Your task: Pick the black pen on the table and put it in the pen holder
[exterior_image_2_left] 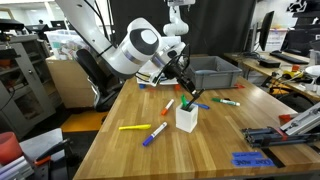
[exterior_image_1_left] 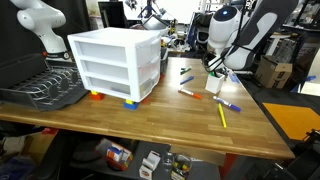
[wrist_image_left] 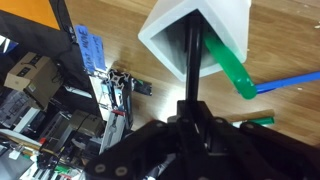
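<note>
My gripper [wrist_image_left: 190, 118] is shut on the black pen [wrist_image_left: 187, 60] and holds it at a slant over the pen holder [wrist_image_left: 228, 18], a small white boxy cup. The pen's tip reaches into the cup's opening. A green marker [wrist_image_left: 228, 68] leans out of the cup. In both exterior views the gripper [exterior_image_2_left: 184, 88] [exterior_image_1_left: 216, 64] hangs just above the pen holder [exterior_image_2_left: 186, 119] [exterior_image_1_left: 214, 85] on the wooden table. The black pen is hard to make out there.
A white drawer unit [exterior_image_1_left: 115, 62] and a dark dish rack [exterior_image_1_left: 45, 88] stand on the table. Loose pens lie around: yellow [exterior_image_2_left: 133, 127], purple [exterior_image_2_left: 155, 134], green [exterior_image_2_left: 225, 101], blue [exterior_image_1_left: 230, 105]. A grey bin [exterior_image_2_left: 210, 70] sits behind the holder.
</note>
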Tool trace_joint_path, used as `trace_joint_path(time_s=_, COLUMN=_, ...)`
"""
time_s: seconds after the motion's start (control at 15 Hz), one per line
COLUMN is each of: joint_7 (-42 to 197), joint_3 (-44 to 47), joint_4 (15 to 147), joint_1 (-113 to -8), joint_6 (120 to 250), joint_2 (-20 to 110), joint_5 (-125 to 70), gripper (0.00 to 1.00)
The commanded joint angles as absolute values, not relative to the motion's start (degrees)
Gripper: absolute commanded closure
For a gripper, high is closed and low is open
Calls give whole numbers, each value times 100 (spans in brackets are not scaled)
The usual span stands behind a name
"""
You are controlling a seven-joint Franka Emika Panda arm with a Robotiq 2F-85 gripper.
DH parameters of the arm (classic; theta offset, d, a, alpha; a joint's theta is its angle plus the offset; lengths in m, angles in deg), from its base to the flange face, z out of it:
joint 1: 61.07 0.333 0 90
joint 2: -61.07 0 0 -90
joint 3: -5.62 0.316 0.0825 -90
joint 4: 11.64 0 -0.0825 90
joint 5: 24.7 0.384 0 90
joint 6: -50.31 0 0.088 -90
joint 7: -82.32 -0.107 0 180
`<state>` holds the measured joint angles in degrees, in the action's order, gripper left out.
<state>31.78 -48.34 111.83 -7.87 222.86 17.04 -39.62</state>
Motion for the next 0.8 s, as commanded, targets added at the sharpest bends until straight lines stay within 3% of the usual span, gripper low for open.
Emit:
trace_joint_path(time_s=0.0, joint_7=3470, joint_3=-5091, joint_4=11385, joint_1=-461, joint_6=22227, joint_2=1675, joint_5=-3548, gripper=97)
trace_joint_path(time_s=0.2, joint_7=3582, joint_3=-5209, joint_4=11503, joint_1=-279, joint_6=22207, joint_2=1675, joint_5=-3331, gripper=97)
trace_joint_path(time_s=0.27, joint_7=3616, joint_3=-5225, joint_4=11542, joint_1=-234, joint_6=22202, joint_2=1684, joint_5=-3261, gripper=63)
trace_joint_path(time_s=0.33, joint_7=3645, joint_3=-5242, joint_4=11574, joint_1=-185, joint_6=22192, joint_2=1676, joint_5=-3192, gripper=67)
trace_joint_path(time_s=0.73, joint_7=3791, joint_3=-5310, joint_4=11707, joint_1=16, joint_6=22134, joint_2=1685, joint_5=-2885, gripper=19)
